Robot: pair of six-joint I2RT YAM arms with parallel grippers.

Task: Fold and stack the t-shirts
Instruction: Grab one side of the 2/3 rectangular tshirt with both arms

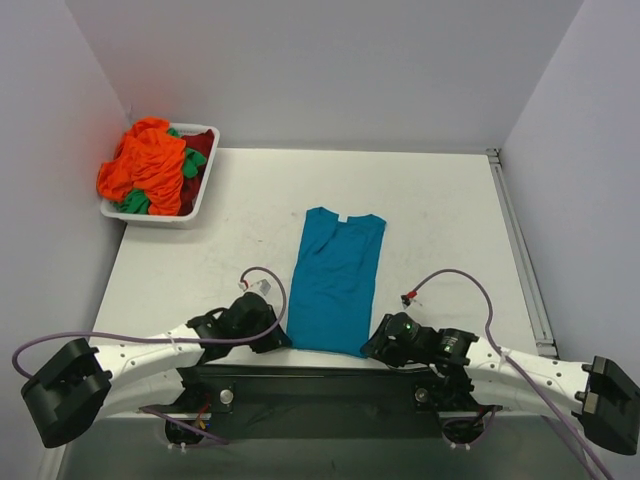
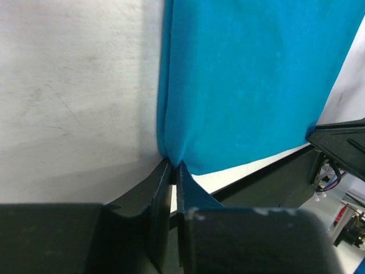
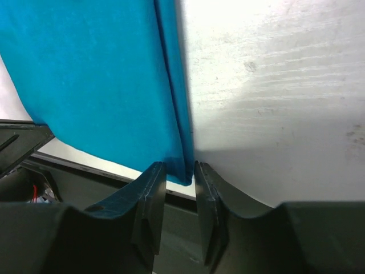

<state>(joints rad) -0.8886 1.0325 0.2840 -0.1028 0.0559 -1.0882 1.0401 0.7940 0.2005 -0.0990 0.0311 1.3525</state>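
A teal-blue t-shirt (image 1: 335, 280) lies flat on the table, folded into a long narrow strip with its collar at the far end. My left gripper (image 1: 280, 338) is at its near left corner. In the left wrist view the gripper (image 2: 173, 165) is shut on that corner of the teal cloth (image 2: 251, 80). My right gripper (image 1: 372, 348) is at the near right corner. In the right wrist view the gripper (image 3: 180, 168) stands a little apart, with the corner of the cloth (image 3: 85, 74) between its fingers, not pinched. Orange (image 1: 140, 165), green (image 1: 193, 160) and dark red (image 1: 200, 143) shirts lie crumpled in the tray.
A white plastic tray (image 1: 160, 217) stands at the far left corner of the table against the wall. Grey walls close in the left, far and right sides. The shirt's near hem lies right at the table's near edge, by the arm bases.
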